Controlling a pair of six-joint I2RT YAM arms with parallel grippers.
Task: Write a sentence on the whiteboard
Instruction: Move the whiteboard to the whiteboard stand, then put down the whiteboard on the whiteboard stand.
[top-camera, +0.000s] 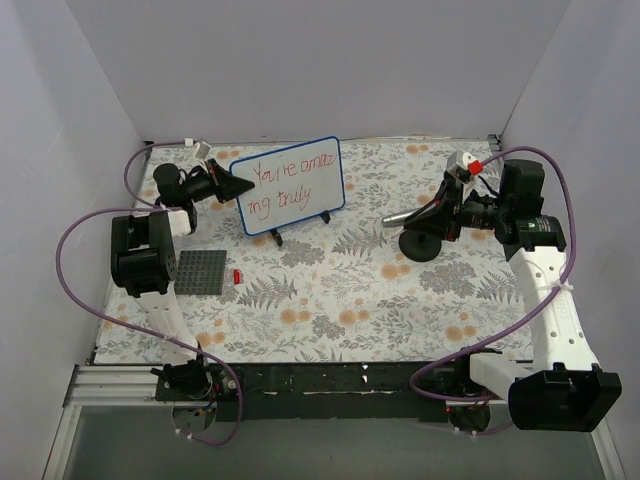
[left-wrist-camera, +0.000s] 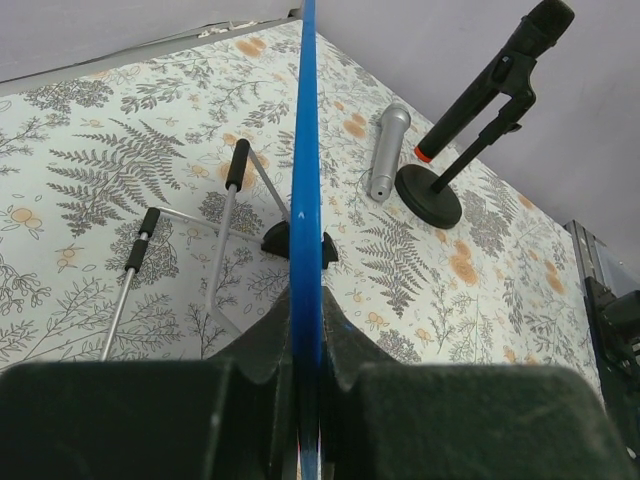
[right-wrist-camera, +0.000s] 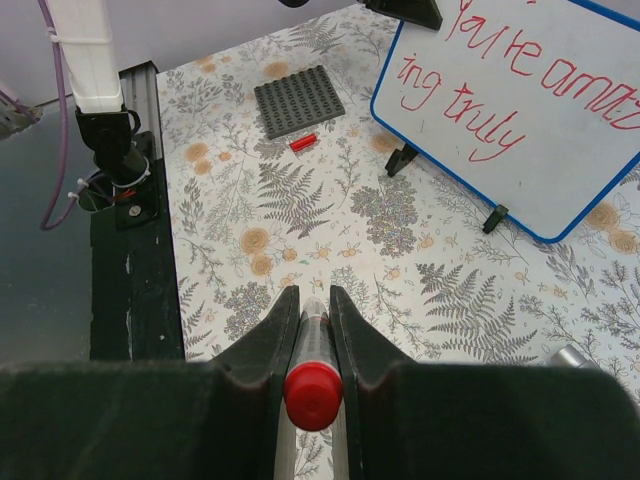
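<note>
Plainly, the whiteboard (top-camera: 322, 203) stands propped upright on the desk (top-camera: 330, 300), at about 11 o'clock from the desk's middle in the top view. It is a small white rectangle with a blue rim and rounded corners. It rests on small black feet (right-wrist-camera: 402, 160), and thin metal legs with black tips (left-wrist-camera: 237, 165) show behind it in the left wrist view.

The sentence (top-camera: 285, 183) is red handwriting in two lines that climb toward the board's 2 o'clock corner. The upper line reads roughly "You're amaz" and the lower "ing truly". The strokes are thin and loose. White space is left toward the board's 4 o'clock corner.

The left jaws are clenched on the board's blue rim at its 9 o'clock edge, one finger on each face.

The right jaws, at about 2 o'clock on the desk, are clenched on a marker (right-wrist-camera: 313, 393) whose red end faces the wrist camera.

A dark grey studded plate (top-camera: 203, 271) lies at 9 o'clock with a small red piece (top-camera: 237, 275) just beside it. A black round-based stand (top-camera: 422, 243) sits at 3 o'clock, with a silver cylinder (left-wrist-camera: 388, 150) lying near it.
</note>
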